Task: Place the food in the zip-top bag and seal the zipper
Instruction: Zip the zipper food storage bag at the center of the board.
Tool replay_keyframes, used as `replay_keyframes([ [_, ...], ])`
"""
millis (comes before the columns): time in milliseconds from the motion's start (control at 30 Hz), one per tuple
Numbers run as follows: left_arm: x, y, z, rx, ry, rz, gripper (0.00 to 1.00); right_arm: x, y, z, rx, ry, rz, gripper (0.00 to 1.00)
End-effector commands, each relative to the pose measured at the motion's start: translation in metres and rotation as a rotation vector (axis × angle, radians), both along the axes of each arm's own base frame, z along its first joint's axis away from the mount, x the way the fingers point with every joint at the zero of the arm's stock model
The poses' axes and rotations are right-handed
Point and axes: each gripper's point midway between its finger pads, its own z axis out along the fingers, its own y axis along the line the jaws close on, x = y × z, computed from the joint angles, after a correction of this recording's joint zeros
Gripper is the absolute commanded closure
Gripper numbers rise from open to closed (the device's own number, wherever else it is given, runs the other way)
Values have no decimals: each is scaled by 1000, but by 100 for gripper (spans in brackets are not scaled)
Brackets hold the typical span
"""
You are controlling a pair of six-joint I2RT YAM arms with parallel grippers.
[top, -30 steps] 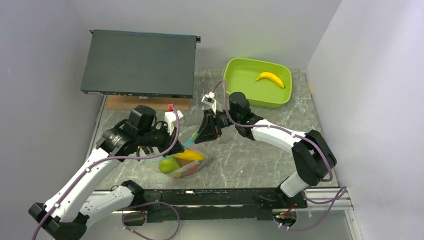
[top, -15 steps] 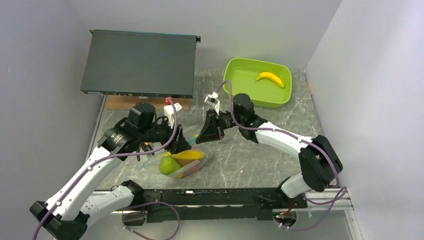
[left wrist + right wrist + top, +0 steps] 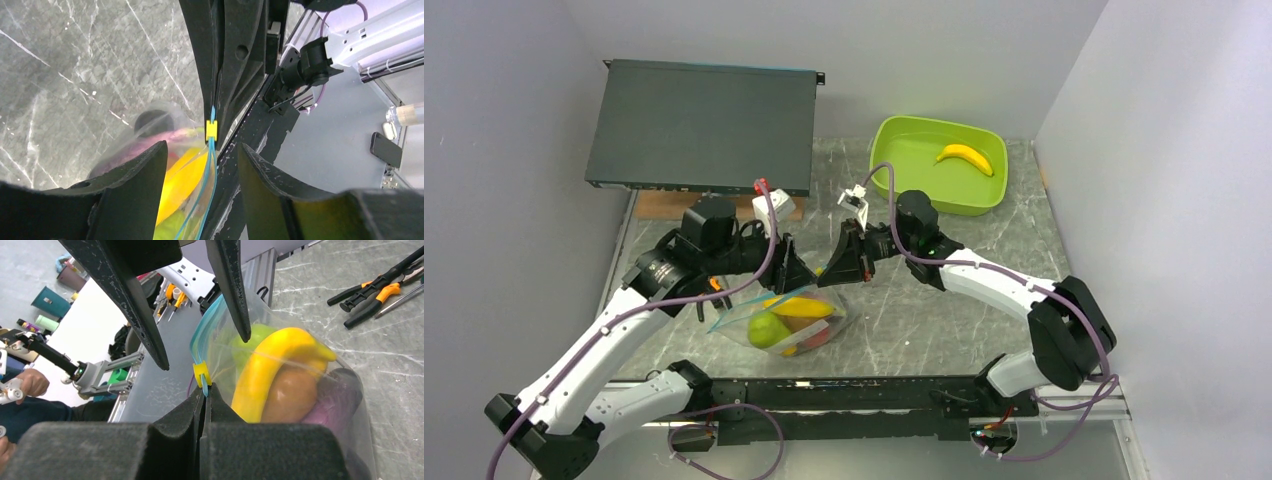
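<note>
The clear zip-top bag [image 3: 786, 322] hangs between my grippers and holds food: a yellow banana [image 3: 270, 360], a green lime [image 3: 250, 340], a brown kiwi [image 3: 291, 394] and a purple eggplant [image 3: 336, 399]. My right gripper [image 3: 205, 392] is shut on the end of the teal zipper [image 3: 212, 165], just behind its yellow slider [image 3: 201, 374]. My left gripper [image 3: 201, 150] is open, with a finger on either side of the zipper strip and neither touching it. In the top view the left gripper [image 3: 789, 272] and the right gripper [image 3: 839, 268] face each other above the bag.
A lime-green tub [image 3: 904, 170] at the back right holds another banana [image 3: 965, 157]. A large dark flat box [image 3: 702, 125] lies at the back left. Orange-handled pliers [image 3: 375, 295] lie on the table beside the bag.
My left gripper has moved right, close to the right gripper, and now straddles the zipper. The right gripper has stayed almost in place. The bag has hardly moved.
</note>
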Motion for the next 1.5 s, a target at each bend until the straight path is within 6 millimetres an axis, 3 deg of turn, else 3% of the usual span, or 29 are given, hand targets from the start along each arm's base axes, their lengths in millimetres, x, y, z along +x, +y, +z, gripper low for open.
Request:
replay_keyframes([
  [0,7,-12,26,-73,-34,-8,41,-2,-3,21,67,-92,-14,100],
  [133,7,-17,29,-91,-21,-22,43,-3,-4,20,62,-91,-16,100],
  [367,5,-25,29,-106,-6,-58,64,-2,-4,19,57,-91,-20,100],
  [633,-1,-31,24,-98,9,-89,73,-1,-3,17,52,-83,-25,100],
  [967,0,-18,11,-32,-4,-38,94,6,-3,14,29,-25,-108,100],
  [1267,-6,-6,-9,38,22,-21,98,22,-13,8,38,67,-308,100],
  [1467,-11,8,-22,102,41,13,99,46,-32,-4,40,147,-461,100],
])
